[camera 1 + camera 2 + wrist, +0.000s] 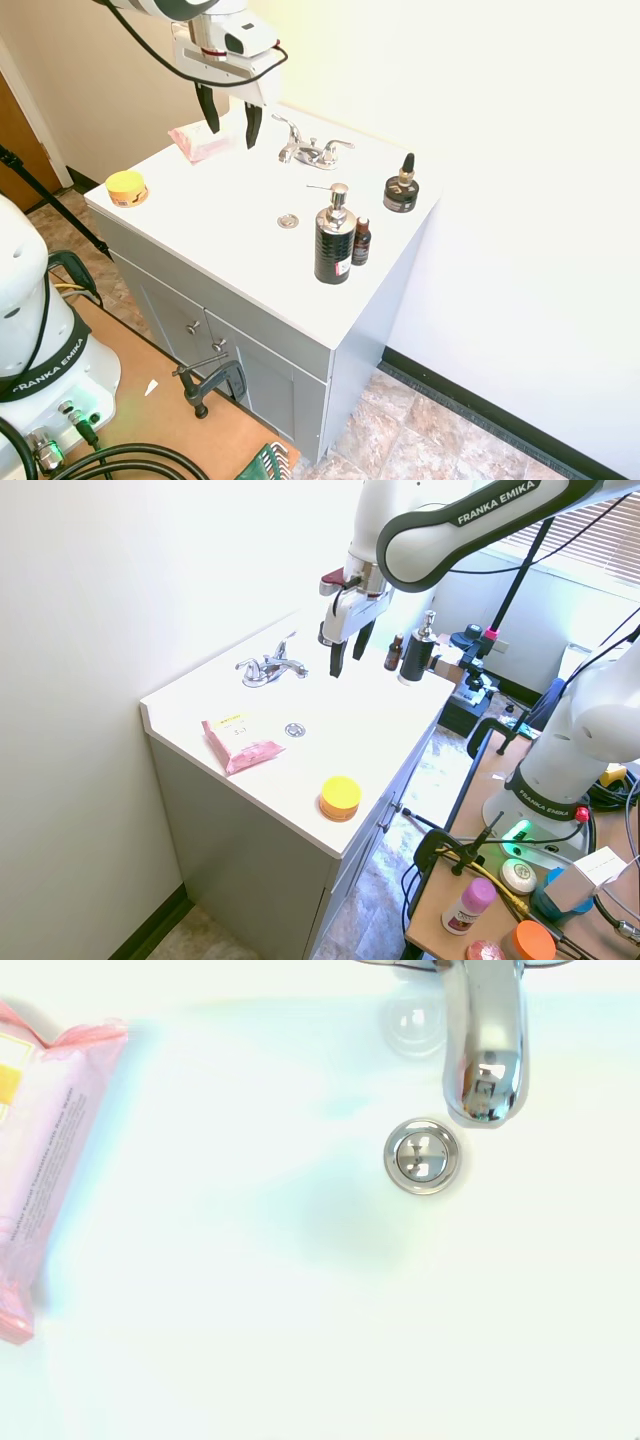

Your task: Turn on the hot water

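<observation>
A small chrome faucet [312, 151] [270, 669] stands at the back of the white vanity top [220, 205]. The hot water lever [288, 127] [246, 665] is the slim chrome one on the pink pack's side of the spout. The matching lever [336, 147] sits on the other side. My gripper [232, 120] [345, 652] hangs open and empty above the counter. It is in front of the faucet and touches nothing. The wrist view shows the spout [485, 1050] and the drain [424, 1156] from above; the levers are cut off at its edge.
A pink wipes pack [200, 143] [240, 743] [45, 1160] lies left of the faucet. A yellow tin [127, 187] [340, 797] sits near the front corner. A black soap bottle [333, 243], a small brown bottle [361, 241] and a dark jar [401, 190] stand on the right.
</observation>
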{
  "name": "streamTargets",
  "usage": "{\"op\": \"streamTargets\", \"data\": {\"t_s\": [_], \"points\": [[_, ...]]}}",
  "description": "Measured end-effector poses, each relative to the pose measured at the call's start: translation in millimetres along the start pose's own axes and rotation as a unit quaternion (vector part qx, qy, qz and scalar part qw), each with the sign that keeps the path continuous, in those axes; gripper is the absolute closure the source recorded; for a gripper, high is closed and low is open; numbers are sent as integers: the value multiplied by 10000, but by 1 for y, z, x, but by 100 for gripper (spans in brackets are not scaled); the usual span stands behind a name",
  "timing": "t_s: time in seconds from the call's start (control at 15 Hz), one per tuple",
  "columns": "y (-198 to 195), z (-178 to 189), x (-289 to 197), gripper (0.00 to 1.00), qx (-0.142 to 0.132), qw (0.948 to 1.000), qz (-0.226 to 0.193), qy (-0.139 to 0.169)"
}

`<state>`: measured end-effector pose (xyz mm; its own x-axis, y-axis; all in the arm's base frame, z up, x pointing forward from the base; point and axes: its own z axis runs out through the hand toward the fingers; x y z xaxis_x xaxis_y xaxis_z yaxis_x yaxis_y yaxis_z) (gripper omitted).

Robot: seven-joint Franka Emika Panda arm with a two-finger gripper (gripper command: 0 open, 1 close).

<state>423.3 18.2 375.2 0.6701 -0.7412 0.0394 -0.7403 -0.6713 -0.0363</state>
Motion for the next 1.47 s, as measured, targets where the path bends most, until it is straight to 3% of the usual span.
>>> {"op": "streamTargets", "data": {"t_s": [0.2, 0.4, 0.6, 0.93, 1.13, 1.47], "points": [[-5, -2, 1, 0, -12, 10000, 32, 81], [-44, -14, 3, 0, 13, 9971, 400, 644], [-86, -11, 11, 0, 366, 9865, 912, 1312], [-124, 12, 30, 0, 955, 9668, 1299, 1980], [-138, 27, 36, 0, 984, 9615, 1400, 2152], [-159, 54, 44, 0, 954, 9610, 1362, 2211]]}}
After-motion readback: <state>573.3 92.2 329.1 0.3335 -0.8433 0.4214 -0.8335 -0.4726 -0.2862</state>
